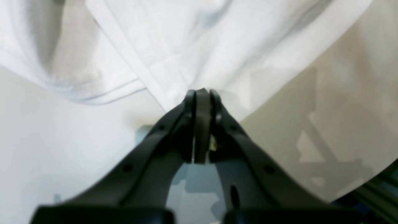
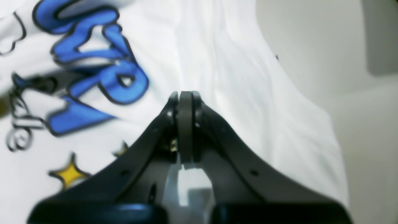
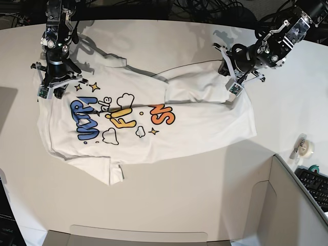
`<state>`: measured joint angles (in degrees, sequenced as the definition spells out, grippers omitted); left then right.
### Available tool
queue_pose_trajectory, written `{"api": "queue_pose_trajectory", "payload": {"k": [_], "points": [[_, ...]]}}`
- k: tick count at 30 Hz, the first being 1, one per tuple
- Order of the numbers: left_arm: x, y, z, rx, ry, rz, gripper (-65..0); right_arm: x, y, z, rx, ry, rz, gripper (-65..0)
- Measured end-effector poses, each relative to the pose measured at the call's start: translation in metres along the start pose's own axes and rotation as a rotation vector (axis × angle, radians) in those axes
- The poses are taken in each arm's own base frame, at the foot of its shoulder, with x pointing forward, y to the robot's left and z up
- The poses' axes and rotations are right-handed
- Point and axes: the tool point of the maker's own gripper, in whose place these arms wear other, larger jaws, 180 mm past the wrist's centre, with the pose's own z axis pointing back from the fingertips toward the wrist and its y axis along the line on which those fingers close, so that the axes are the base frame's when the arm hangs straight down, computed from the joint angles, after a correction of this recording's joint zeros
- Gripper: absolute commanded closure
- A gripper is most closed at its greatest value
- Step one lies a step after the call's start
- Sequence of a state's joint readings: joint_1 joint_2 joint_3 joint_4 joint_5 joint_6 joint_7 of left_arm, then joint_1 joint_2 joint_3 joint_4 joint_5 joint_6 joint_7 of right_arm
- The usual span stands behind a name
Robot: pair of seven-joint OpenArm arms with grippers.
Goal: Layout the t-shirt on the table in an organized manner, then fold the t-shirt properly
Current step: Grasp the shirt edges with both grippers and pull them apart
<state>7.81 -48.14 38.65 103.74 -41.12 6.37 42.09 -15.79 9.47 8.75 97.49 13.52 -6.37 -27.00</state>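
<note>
The t-shirt (image 3: 148,125) lies print-side up across the middle of the table (image 3: 169,205), spread wide but not flat. From the base view I read blue, yellow and orange lettering with clouds and stars on its front. One sleeve sticks out toward the near edge, and a fold of cloth is doubled over the upper part of the shirt, covering the end of the orange word.

My left gripper (image 1: 202,91) is at the shirt's corner on the right of the base view. In its wrist view the jaws are pressed together with no gap, their tips right at the edge of the white cloth where a hem runs past. I cannot tell whether any fabric is pinched between them.

My right gripper (image 2: 185,93) sits over the opposite end of the shirt, at the left of the base view. Its jaws are also closed tight, poised above plain white cloth just beside the blue lettering (image 2: 93,65) and a yellow star (image 2: 70,174). Again I cannot tell if it has hold of cloth.

A roll of tape (image 3: 306,148) rests near the right table edge, well apart from the shirt, beside a keyboard (image 3: 315,184).
</note>
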Motion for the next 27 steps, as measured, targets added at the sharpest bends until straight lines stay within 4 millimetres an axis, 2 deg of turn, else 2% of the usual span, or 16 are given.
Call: {"api": "queue_pose_trajectory", "payload": {"k": [5,14,19,22,27], "points": [[-0.021,0.021,0.011,0.048,0.055,-0.033,-0.6,0.007,0.001,-0.013,-0.01,-0.008,-0.011,0.0],[-0.057,0.036,0.024,0.097,0.13,-0.088,-0.6,0.027,0.004,-0.03,-0.016,-0.042,-0.018,0.0],[-0.091,0.048,0.048,0.149,0.264,-0.19,-0.7,0.03,0.001,-0.043,-0.019,-0.032,-0.017,0.0],[-0.115,0.042,0.067,0.122,0.404,-0.22,-0.7,0.032,-0.006,-0.053,-0.039,-0.025,-0.013,0.0],[-0.125,0.01,0.081,-0.031,0.477,-0.318,-0.7,0.03,-0.009,-0.067,-0.049,0.004,-0.017,0.0]]}}
